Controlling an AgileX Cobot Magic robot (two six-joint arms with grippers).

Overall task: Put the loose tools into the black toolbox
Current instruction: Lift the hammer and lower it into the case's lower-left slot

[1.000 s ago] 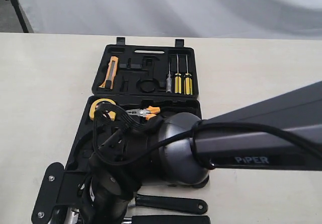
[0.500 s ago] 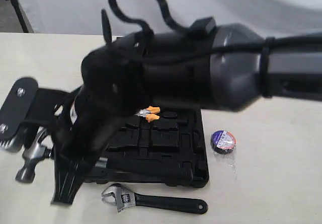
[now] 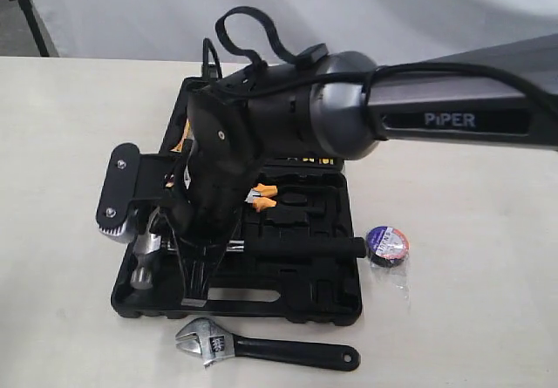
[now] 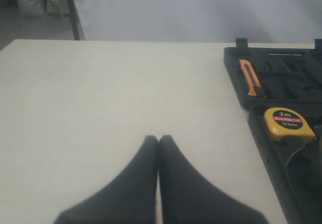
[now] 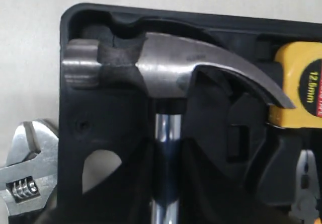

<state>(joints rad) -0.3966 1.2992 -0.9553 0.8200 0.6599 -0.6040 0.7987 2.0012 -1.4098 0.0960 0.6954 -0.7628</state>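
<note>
Toolbox (image 3: 305, 301) lies open mid-table (image 3: 70, 144): knife (image 4: 250, 78) in lid; tape measure (image 4: 290, 123) & pliers in btm half, hammer held over it. R gripper (image 5: 166, 183) pinches hammer shaft near the head. L gripper (image 4: 158, 143) pressed together over bare table beside it. Wrench (image 3: 261, 349) & tape roll (image 3: 386, 243) lie outside.

Open table (image 3: 52, 187) left of black toolbox (image 3: 342, 305)

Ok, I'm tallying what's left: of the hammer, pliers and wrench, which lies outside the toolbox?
The adjustable wrench, flat on the table beside the black toolbox; the hammer is held over its tray, and the orange-handled pliers are inside it.
</note>
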